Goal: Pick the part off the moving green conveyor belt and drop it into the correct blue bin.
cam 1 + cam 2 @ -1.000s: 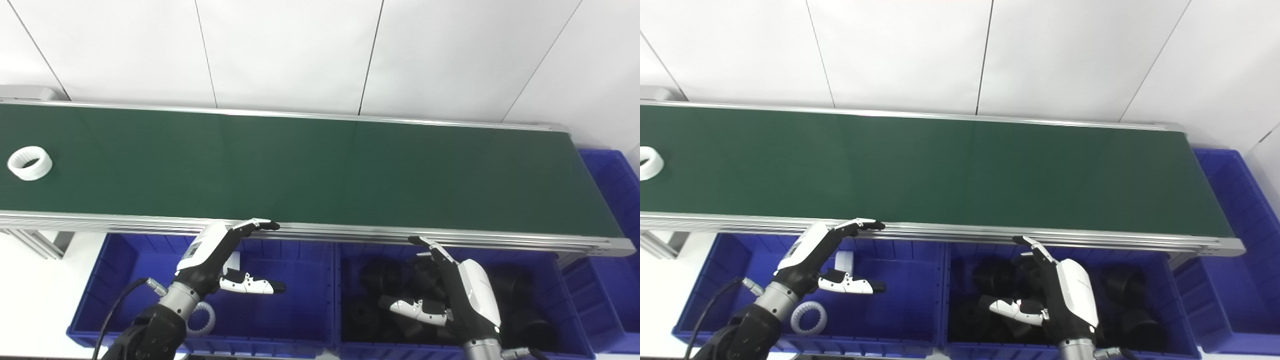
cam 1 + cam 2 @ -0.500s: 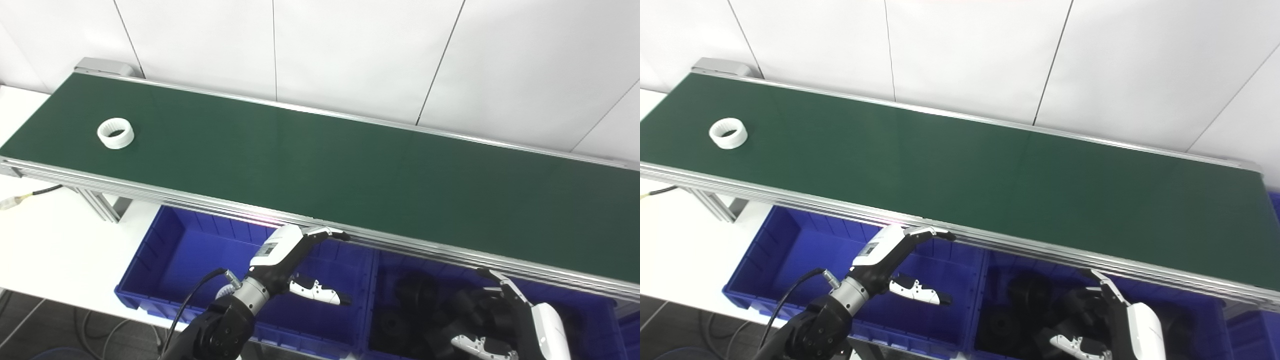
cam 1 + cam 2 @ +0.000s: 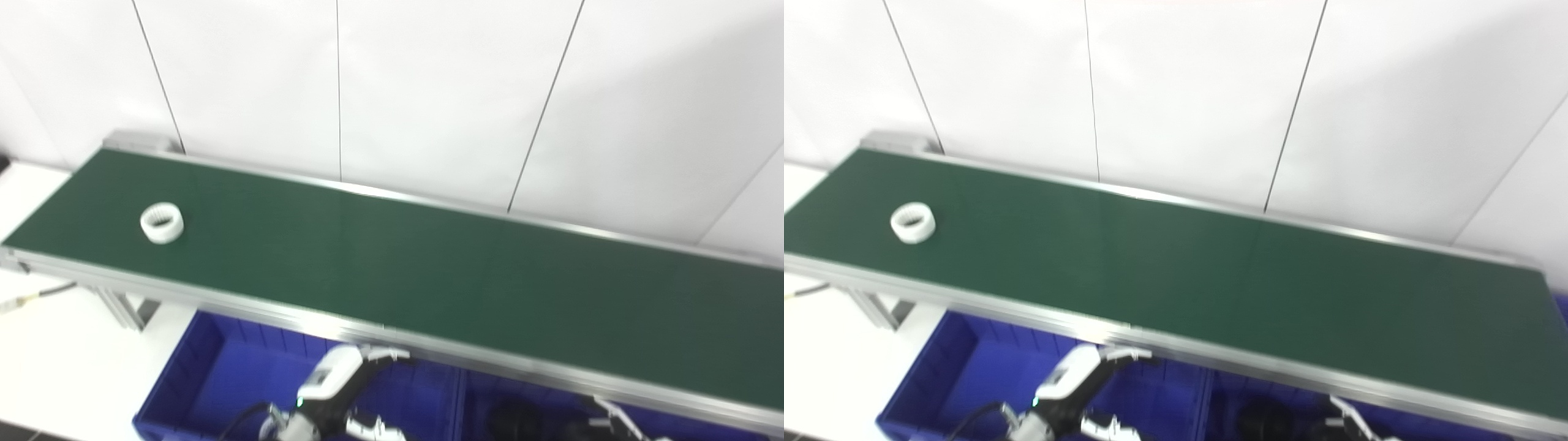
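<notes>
A white toothed ring [image 3: 162, 222] lies on the green conveyor belt [image 3: 429, 275] near its far left end; it also shows in the right eye view [image 3: 912, 222]. My left hand [image 3: 343, 389] is partly open and empty, low over the left blue bin [image 3: 202, 367], its fingers reaching toward the belt's near rail, far right of the ring. Of my right hand [image 3: 612, 419] only outstretched fingertips show at the bottom edge, over the bin of black parts [image 3: 508, 422]. The picture is a little blurred.
The belt's aluminium rail [image 3: 245, 303] runs between the bins and the belt. A white wall stands right behind the belt. A white tabletop [image 3: 61, 361] with a cable lies at the lower left.
The camera has tilted up, so both hands and the bins have slid toward the bottom edge. The ring has travelled a little to the right along the belt. The left hand is partly open, the right partly shut.
</notes>
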### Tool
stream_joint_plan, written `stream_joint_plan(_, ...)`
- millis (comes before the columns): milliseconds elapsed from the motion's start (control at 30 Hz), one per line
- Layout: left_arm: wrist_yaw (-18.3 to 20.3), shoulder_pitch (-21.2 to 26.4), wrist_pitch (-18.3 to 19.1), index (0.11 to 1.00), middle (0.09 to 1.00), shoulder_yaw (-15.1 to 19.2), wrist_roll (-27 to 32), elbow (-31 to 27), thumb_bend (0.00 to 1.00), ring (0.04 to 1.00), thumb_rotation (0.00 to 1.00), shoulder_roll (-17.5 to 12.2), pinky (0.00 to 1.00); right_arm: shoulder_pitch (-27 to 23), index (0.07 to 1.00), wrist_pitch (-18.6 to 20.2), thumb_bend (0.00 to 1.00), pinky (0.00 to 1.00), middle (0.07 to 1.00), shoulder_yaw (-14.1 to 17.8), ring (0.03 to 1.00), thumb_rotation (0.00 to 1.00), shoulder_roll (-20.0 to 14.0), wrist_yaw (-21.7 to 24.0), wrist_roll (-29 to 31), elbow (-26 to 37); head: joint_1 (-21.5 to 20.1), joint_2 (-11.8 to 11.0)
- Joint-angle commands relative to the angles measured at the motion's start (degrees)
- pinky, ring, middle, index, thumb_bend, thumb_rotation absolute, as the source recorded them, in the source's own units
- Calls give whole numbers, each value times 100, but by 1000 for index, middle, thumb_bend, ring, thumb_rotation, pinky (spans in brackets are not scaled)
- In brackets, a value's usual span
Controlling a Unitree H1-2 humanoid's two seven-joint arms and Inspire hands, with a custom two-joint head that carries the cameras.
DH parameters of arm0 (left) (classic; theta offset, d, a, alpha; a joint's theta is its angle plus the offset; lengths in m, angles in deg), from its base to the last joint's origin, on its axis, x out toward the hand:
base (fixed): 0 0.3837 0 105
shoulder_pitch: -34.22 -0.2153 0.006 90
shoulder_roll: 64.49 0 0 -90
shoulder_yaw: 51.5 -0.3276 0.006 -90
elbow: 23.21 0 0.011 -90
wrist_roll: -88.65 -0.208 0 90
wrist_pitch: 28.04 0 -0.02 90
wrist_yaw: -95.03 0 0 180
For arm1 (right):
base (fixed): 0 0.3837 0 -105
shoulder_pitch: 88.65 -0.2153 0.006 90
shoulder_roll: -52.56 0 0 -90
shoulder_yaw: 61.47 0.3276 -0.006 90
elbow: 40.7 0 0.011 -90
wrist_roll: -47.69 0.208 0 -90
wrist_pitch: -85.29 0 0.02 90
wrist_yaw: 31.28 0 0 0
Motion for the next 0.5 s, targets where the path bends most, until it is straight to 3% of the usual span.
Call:
stream_joint_plan(0, -184, 121, -200, 775, 813, -6, 1, -32, 919, 848, 497, -35, 894, -13, 787, 21, 800, 571, 632, 13, 615, 101, 2, -36, -33, 92, -6, -24)
stream_joint_plan(467, -250, 164, -233, 773, 809, -9, -37, 78, 931, 845, 509, -12, 872, -21, 790, -69, 798, 587, 635, 25, 618, 108, -11, -82, 3, -38, 106, -62)
